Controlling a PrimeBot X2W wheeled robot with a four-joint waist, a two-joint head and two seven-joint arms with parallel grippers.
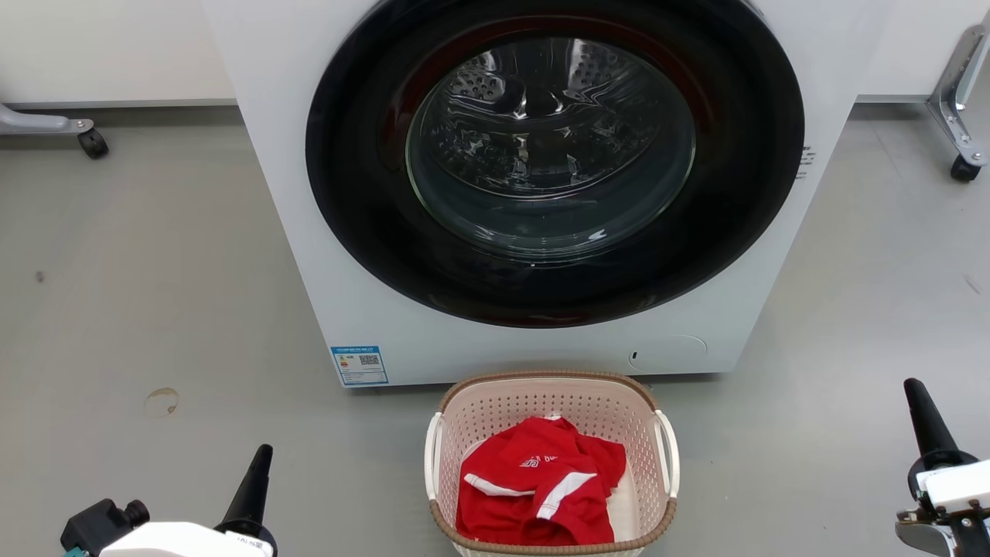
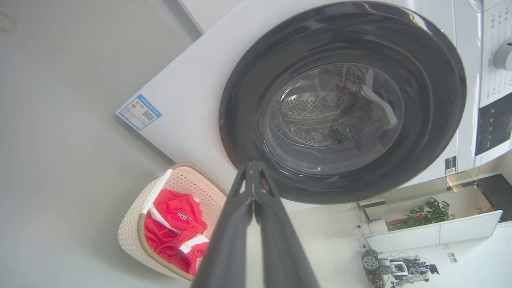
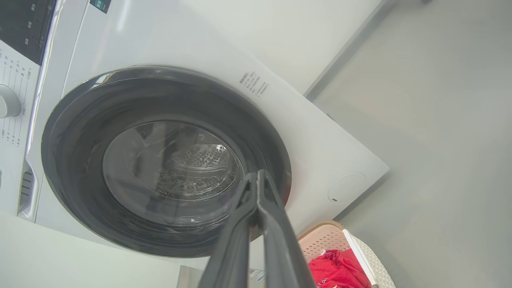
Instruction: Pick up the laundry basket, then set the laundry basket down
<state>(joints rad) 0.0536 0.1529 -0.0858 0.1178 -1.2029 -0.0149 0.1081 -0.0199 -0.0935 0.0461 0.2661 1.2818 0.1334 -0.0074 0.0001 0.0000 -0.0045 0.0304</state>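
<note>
The laundry basket (image 1: 551, 402) stands on the grey floor right in front of the washer, cream with perforated walls, a brown rim and white side handles; red and white clothing (image 1: 541, 487) lies inside. The basket (image 2: 134, 230) also appears at the lower left of the left wrist view, and the basket (image 3: 326, 244) at the bottom right of the right wrist view. My left gripper (image 1: 263, 451) is shut and empty, well left of the basket. My right gripper (image 1: 915, 385) is shut and empty, well to its right. Both grippers' fingers (image 2: 253, 168) (image 3: 258, 176) press together.
A white front-loading washer (image 1: 340, 294) with a closed dark round door (image 1: 553, 155) rises behind the basket. Wheeled metal frame legs (image 1: 93, 143) (image 1: 963, 166) stand at the far left and far right. Open grey floor lies on both sides of the basket.
</note>
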